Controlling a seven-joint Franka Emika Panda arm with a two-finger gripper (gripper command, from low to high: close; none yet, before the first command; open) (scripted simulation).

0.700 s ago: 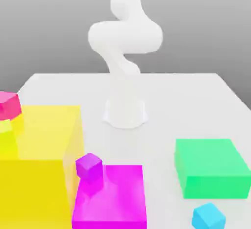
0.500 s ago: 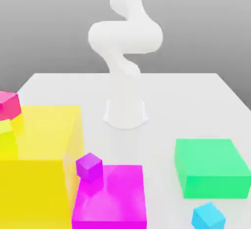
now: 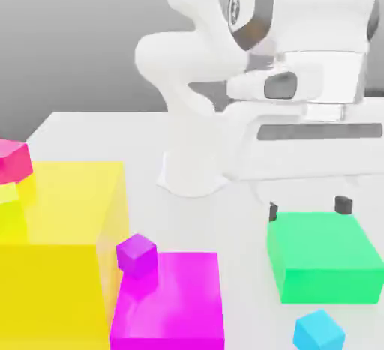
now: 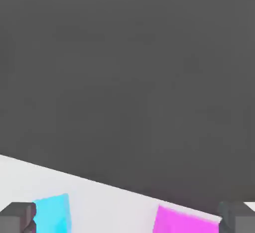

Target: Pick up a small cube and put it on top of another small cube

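We count three big blocks: yellow block [image 3: 60,243], magenta block [image 3: 171,303], green block [image 3: 322,255]; four small cubes: cyan cube [image 3: 319,331], purple cube [image 3: 136,255], pink cube [image 3: 13,159], yellow cube. Gripper [image 3: 309,207], released, hovers at green's twelve o'clock edge. No writing.

backdrop: plain grey wall | surface: white table [image 3: 90,135] | lighting: even

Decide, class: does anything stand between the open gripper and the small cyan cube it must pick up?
Yes. In the exterior view the green block lies under the gripper, with the small cyan cube just beyond it, nearer the camera.
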